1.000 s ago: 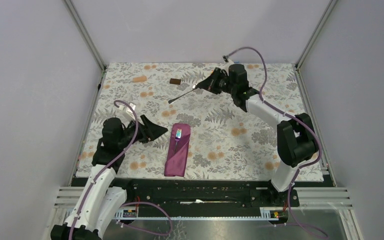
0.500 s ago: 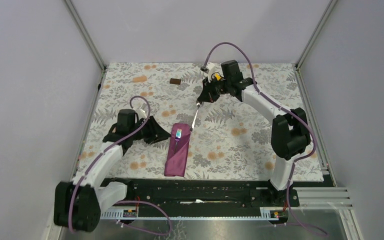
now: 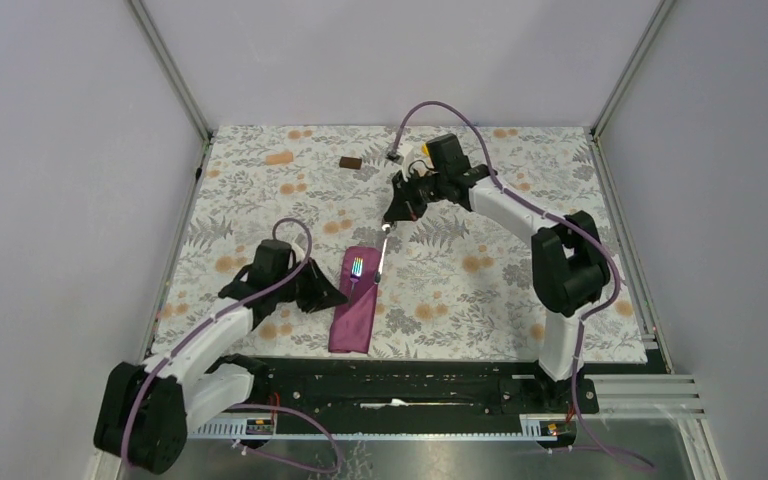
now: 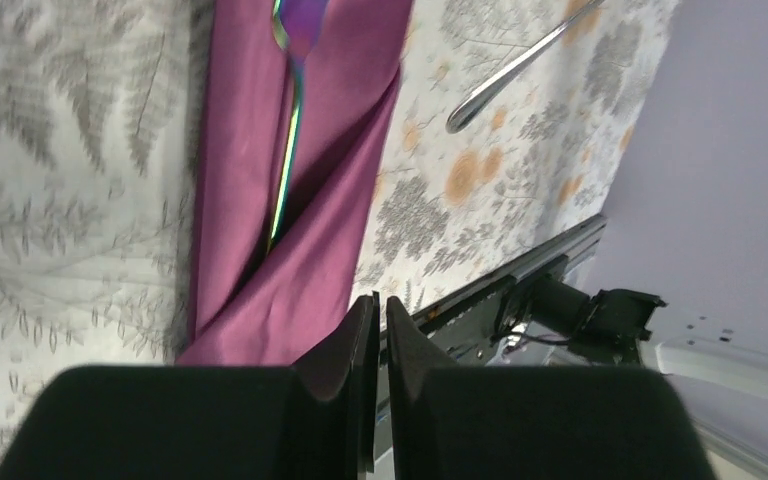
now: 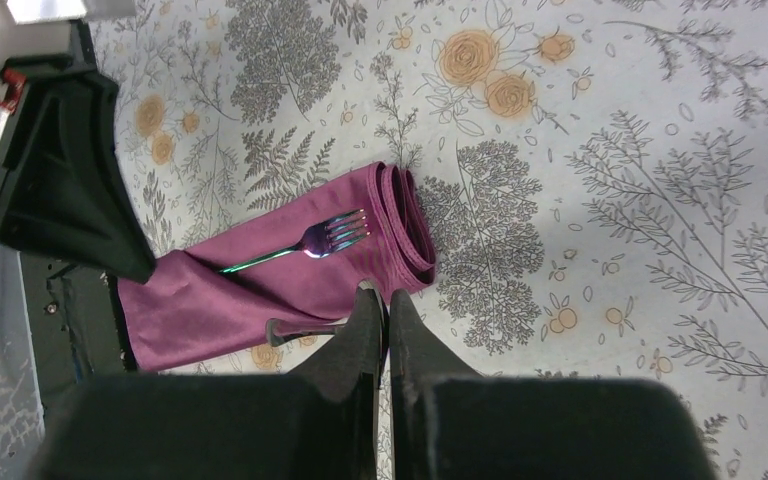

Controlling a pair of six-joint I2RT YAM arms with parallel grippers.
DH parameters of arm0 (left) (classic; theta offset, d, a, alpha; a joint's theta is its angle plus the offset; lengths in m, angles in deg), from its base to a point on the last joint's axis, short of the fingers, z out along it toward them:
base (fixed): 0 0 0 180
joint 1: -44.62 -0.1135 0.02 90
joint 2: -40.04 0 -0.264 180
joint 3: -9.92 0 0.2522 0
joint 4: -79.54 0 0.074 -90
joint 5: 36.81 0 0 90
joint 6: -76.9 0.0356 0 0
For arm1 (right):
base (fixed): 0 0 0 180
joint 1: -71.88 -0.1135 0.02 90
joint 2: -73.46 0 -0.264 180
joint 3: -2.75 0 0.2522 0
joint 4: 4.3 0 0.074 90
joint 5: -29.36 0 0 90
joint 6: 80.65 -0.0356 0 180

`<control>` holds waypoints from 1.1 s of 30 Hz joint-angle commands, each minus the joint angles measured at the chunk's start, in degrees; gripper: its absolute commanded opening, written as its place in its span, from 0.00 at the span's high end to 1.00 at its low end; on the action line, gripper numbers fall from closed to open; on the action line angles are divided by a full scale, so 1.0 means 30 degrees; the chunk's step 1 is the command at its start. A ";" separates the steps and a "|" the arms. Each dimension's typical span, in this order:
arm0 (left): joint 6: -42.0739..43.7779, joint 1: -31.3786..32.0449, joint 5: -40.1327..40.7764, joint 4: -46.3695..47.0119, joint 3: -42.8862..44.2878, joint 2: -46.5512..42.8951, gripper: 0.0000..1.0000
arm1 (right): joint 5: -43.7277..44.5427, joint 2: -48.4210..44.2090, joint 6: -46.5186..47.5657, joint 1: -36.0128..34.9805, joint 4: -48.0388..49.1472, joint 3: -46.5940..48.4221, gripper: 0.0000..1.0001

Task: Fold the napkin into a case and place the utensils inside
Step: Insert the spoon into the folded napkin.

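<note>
The plum napkin [image 3: 350, 320] lies folded into a long narrow case near the front of the table, also seen in the left wrist view [image 4: 330, 220] and the right wrist view [image 5: 260, 290]. The fork [image 3: 357, 270] rests in its fold, head sticking out [image 5: 335, 238], handle tucked under the flap [image 4: 288, 170]. My right gripper [image 3: 392, 215] is shut on the spoon [image 3: 381, 255] near its head. The handle [image 5: 300, 327] hangs toward the napkin's far right edge. My left gripper [image 3: 338, 296] sits at the napkin's left edge, fingers [image 4: 360, 330] together with only a hairline slit and nothing seen between them.
A small brown block [image 3: 350, 162] and a tan piece [image 3: 280, 158] lie at the back of the floral cover [image 3: 480, 300]. A black rail [image 3: 410, 380] runs along the near edge. The left gripper's black body [image 5: 60, 180] stands close beside the napkin.
My right arm has swung the spoon from the back of the table to the napkin's top right edge. The left gripper has moved down beside the napkin and closed.
</note>
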 commanded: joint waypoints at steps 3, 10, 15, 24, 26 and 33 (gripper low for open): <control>-0.2961 0.2475 0.3164 -0.3507 -0.1880 -0.3670 0.91 | 0.0144 0.0775 -0.0159 -0.0746 0.0865 0.0689 1.00; -0.4512 0.5886 0.5974 -0.3875 -0.2161 -0.3351 0.98 | 0.0134 0.1206 -0.0833 -0.1156 0.1658 0.1154 1.00; -0.4716 0.6775 0.7055 -0.3848 -0.2197 -0.3124 1.00 | 0.0126 0.1559 -0.0625 -0.1367 0.1357 0.1652 1.00; -0.5139 0.7528 0.7465 -0.4970 -0.2608 -0.3824 1.00 | 0.0085 0.2651 -0.0277 -0.1434 0.0601 0.2286 1.00; -0.5220 0.7576 0.7628 -0.5074 -0.2712 -0.4059 1.00 | 0.0036 0.2834 -0.0262 -0.1472 0.0587 0.2341 1.00; -0.5449 0.7721 0.7715 -0.4692 -0.3007 -0.3825 1.00 | -0.0332 0.3469 -0.0218 -0.1649 0.0308 0.2690 1.00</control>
